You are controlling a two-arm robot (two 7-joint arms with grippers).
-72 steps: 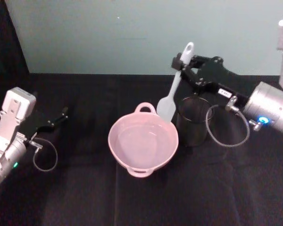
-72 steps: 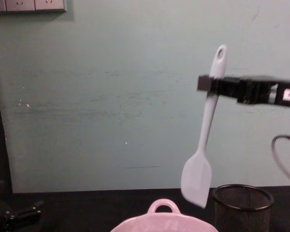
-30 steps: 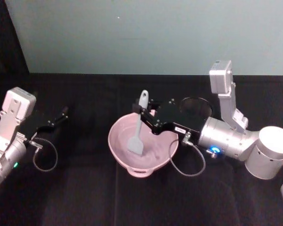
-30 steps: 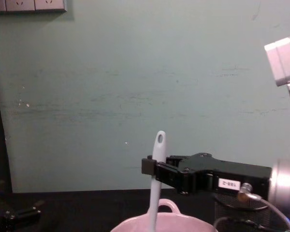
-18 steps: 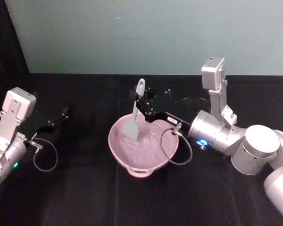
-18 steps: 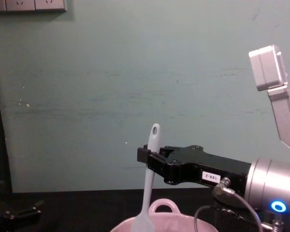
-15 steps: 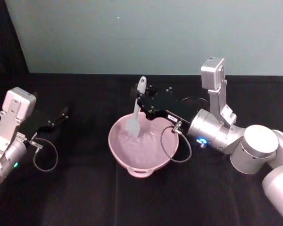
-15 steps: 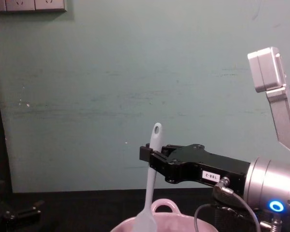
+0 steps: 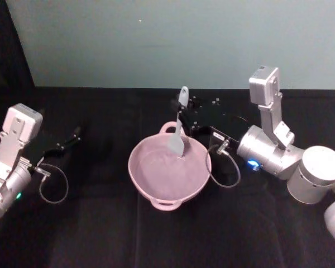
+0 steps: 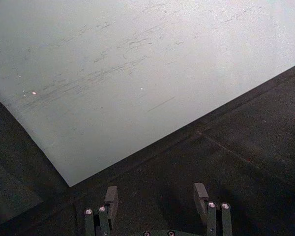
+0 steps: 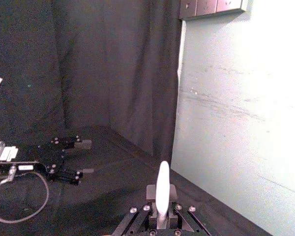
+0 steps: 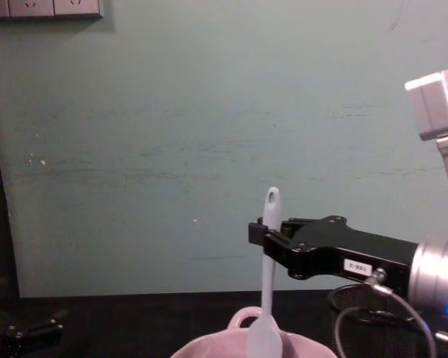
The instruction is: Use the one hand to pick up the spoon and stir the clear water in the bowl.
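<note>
The pale pink bowl [image 9: 156,187] sits mid-table with clear water in it, its loop handle at the back rim. My right gripper [image 9: 180,114] reaches in from the right, shut on the upper handle of the white spoon [image 9: 178,131]. The spoon hangs nearly upright with its flat blade down inside the bowl's back right part. From the chest, the spoon [image 12: 267,268] drops in front of the bowl's back rim, held by the right gripper [image 12: 265,227]. The handle [image 11: 162,189] stands between the gripper's fingers. My left gripper [image 9: 75,134] rests open at the far left, with nothing between its fingers [image 10: 111,196].
A black wire-mesh cup [image 12: 392,332] stands right of the bowl, partly behind my right arm. A grey cable [image 9: 226,167] loops off the right wrist beside the bowl. Black cloth covers the table, and a pale green wall closes off the back.
The right gripper lowered the spoon from above the mesh cup into the bowl. Over the last half second it swept the blade from the back left toward the back right.
</note>
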